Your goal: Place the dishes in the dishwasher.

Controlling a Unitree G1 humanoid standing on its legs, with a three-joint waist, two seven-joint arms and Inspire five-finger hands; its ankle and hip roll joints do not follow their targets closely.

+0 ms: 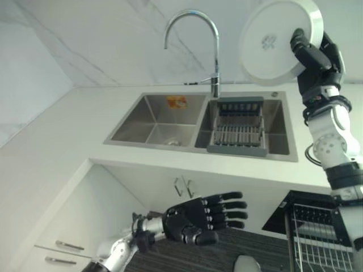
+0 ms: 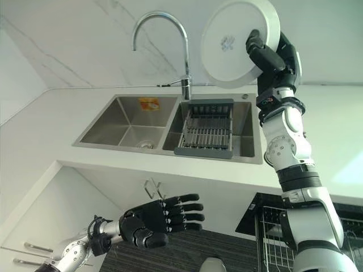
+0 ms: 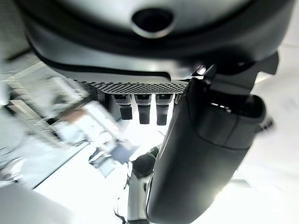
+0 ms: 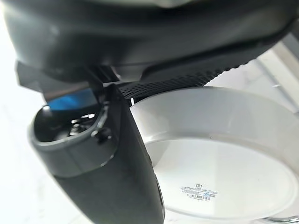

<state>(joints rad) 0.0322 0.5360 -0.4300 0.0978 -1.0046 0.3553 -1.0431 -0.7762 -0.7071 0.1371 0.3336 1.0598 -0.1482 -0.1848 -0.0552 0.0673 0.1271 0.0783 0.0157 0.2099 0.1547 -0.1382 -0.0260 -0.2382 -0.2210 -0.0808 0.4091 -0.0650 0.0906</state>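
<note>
A round white plate (image 1: pixel 276 38) is held high above the counter, its underside facing me, with my right hand (image 1: pixel 313 54) shut on its right rim. The right wrist view shows the thumb (image 4: pixel 107 172) pressed across the plate's (image 4: pixel 224 163) underside. Below the counter edge my left hand (image 1: pixel 204 216) hovers open, fingers straight and pointing right, holding nothing. The wire dishwasher rack (image 1: pixel 317 238) juts out at the lower right, under the right arm.
A double steel sink (image 1: pixel 164 122) is set in the white counter, with a grey dish drainer (image 1: pixel 238 127) in its right basin and a curved tap (image 1: pixel 212 51) behind. White cabinet drawers with handles (image 1: pixel 62 249) stand at the lower left.
</note>
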